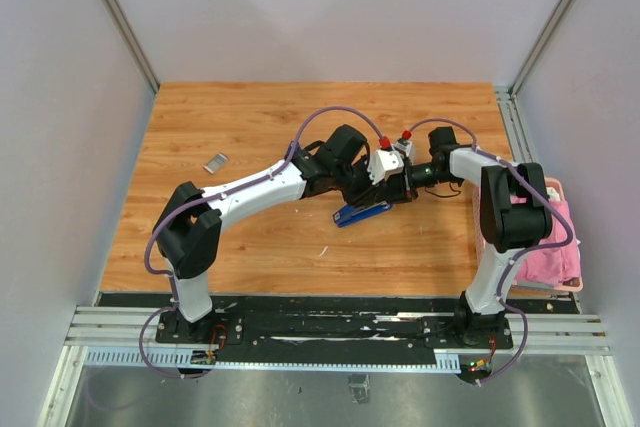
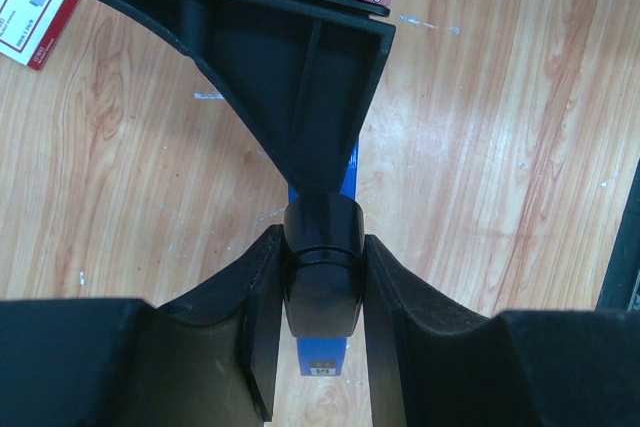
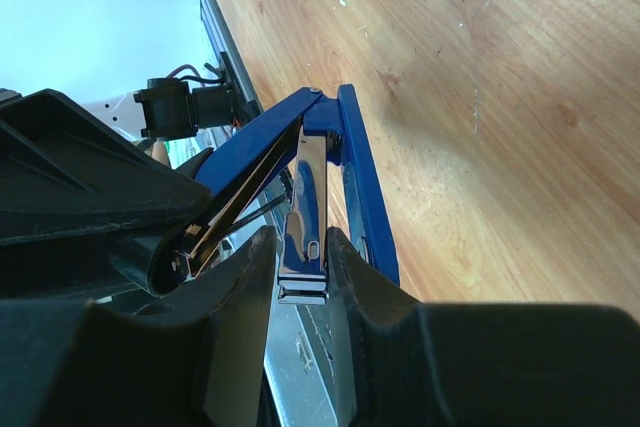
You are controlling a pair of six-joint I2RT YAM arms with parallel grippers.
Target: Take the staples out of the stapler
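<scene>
Top external view shows the blue metal stapler [image 1: 362, 213] mid-table, hinged open. The left gripper [image 2: 322, 242] pinches narrowly on a black rounded part [image 2: 320, 287] above its blue base; the right gripper [image 3: 300, 242] clamps its shiny chrome magazine [image 3: 310, 177]. The staples cannot be made out.

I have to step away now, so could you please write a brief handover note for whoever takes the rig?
Left gripper: shut on the blue stapler, which is hinged open at mid-table.
Right gripper: shut on its chrome magazine.
Staples: none seen outside the stapler; whether the magazine holds any is hidden.
Small white box with red marking: lies apart, far left.
Done: stapler opened and gripped by both arms.
Left: get the staples out and set them on the table.
</scene>
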